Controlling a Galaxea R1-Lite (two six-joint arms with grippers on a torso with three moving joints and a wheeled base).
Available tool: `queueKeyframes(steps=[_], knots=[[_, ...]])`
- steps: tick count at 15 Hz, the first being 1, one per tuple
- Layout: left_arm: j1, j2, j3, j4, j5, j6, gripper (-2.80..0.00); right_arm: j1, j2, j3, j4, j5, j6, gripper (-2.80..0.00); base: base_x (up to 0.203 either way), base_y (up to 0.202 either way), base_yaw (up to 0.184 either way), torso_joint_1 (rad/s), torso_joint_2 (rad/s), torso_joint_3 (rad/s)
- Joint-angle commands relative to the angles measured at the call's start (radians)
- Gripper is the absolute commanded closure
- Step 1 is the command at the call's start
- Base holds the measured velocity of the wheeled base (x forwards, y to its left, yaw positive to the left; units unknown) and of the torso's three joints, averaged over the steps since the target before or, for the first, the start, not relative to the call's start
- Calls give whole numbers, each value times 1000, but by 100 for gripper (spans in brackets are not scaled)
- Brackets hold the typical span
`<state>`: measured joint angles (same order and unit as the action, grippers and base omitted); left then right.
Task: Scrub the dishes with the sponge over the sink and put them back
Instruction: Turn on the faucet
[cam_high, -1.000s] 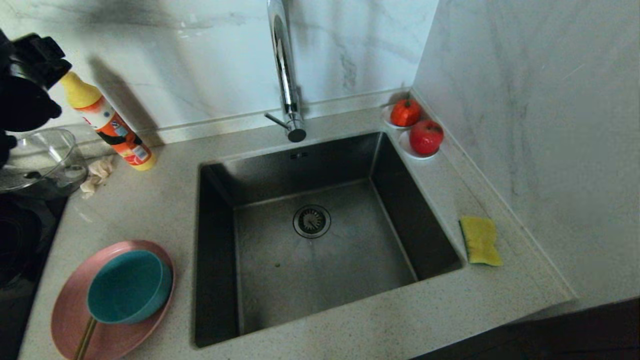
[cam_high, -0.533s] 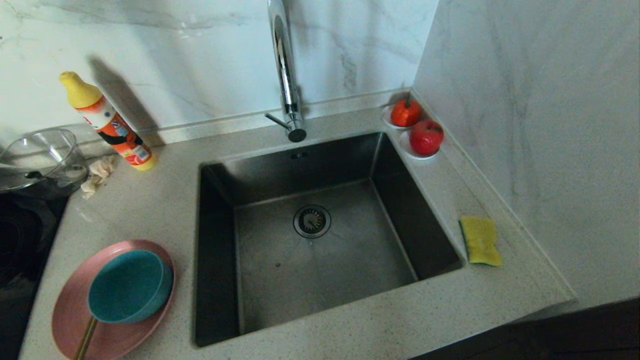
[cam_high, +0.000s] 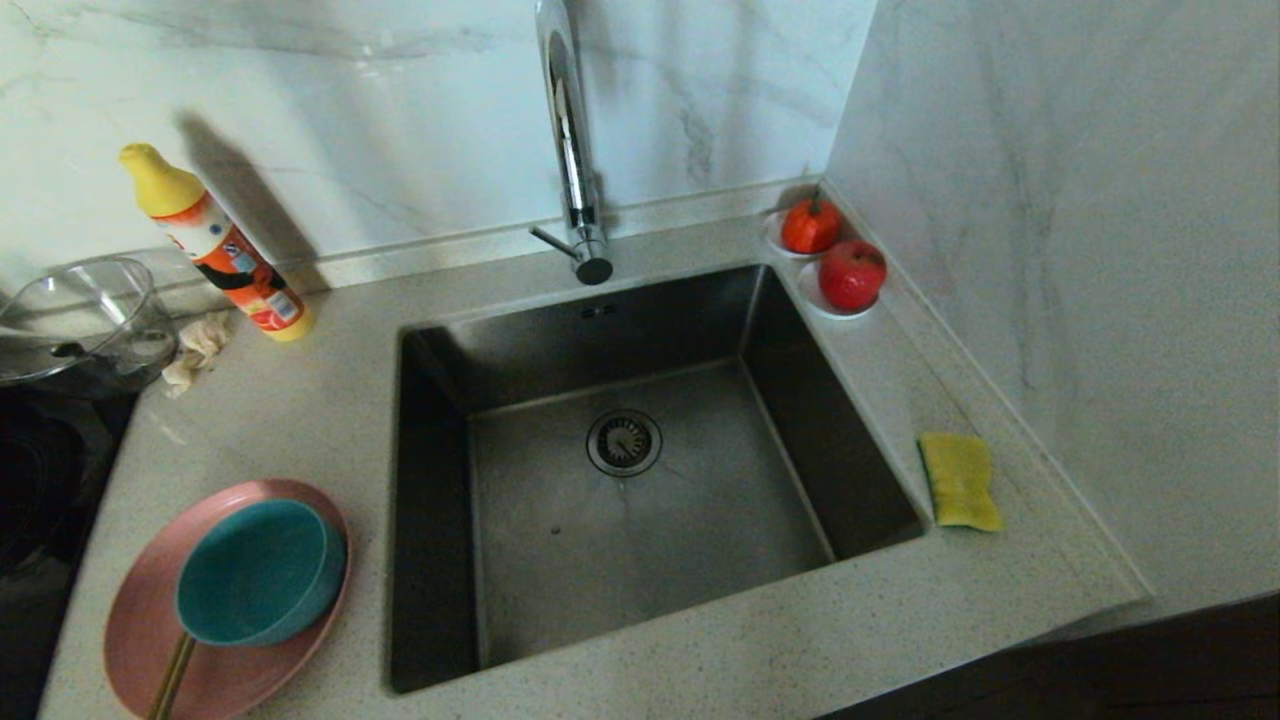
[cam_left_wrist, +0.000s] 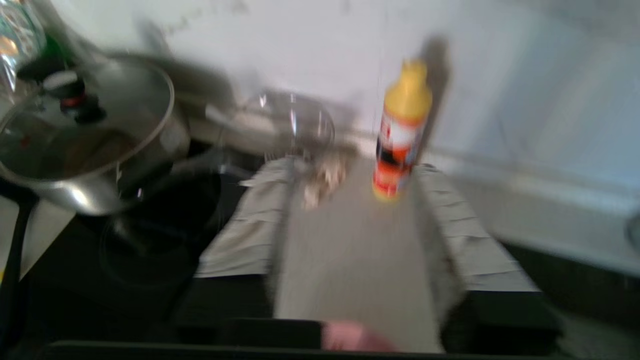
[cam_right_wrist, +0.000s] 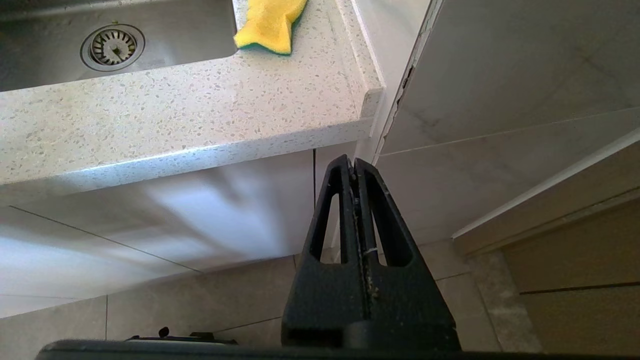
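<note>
**Left arm gone from the head view; dishes and sponge lie untouched on the bench**

At far left, a clear glass bowl (cam_high: 80, 315) sits by the wall beside a crumpled beige rag (cam_high: 198, 345) and a yellow-capped orange bottle (cam_high: 215, 245) leaning toward the marble backsplash. A second ago the dark bulk of the left arm filled the upper left corner of the head view, over the bottle's cap; now that corner shows only wall. The left gripper (cam_left_wrist: 350, 220) appears only in its own wrist view, blurred, its two grey fingers (cam_left_wrist: 252, 235) held apart with nothing between them, above the bench with the bottle and rag ahead and a lidded steel pot (cam_left_wrist: 85, 145) off to one side. At the near left corner the teal bowl (cam_high: 258, 572) rests inside the pink plate (cam_high: 150, 640), exactly as before, a thin gold-coloured handle (cam_high: 170, 675) poking out from under the bowl. The sink (cam_high: 640, 470) occupies the centre, its drain (cam_high: 624, 442) bare, the chrome tap (cam_high: 572, 150) rising behind. Two red fruits on white saucers (cam_high: 835, 262) sit at the far right corner. The sponge (cam_high: 960, 480) lies unmoved on the bench just right of the sink. The right gripper (cam_right_wrist: 356, 170) hangs below the bench edge, fingers pressed together and holding nothing.
</note>
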<state>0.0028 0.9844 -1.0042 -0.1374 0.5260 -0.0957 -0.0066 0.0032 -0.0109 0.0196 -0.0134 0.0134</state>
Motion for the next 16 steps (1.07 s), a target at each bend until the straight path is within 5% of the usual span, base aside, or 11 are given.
queueKeyframes(steps=[1,6,9,12,16], knots=[[0,-114,58,50,-34,-2,0,0,0,0,0,0,0,0,0,0,0,0,0,0],[6,-342,169,316,-207,3,0,-1,0,0,0,0,0,0,0,0,0,0,0,0],[15,-390,280,357,-275,11,0,0,0,0,0,0,0,0,0,0,0,0,0,0],[14,-366,317,511,-509,30,0,0,0,0,0,0,0,0,0,0,0,0,0,0],[11,-107,315,546,-713,30,0,0,0,0,0,0,0,0,0,0,0,0,0,0]])
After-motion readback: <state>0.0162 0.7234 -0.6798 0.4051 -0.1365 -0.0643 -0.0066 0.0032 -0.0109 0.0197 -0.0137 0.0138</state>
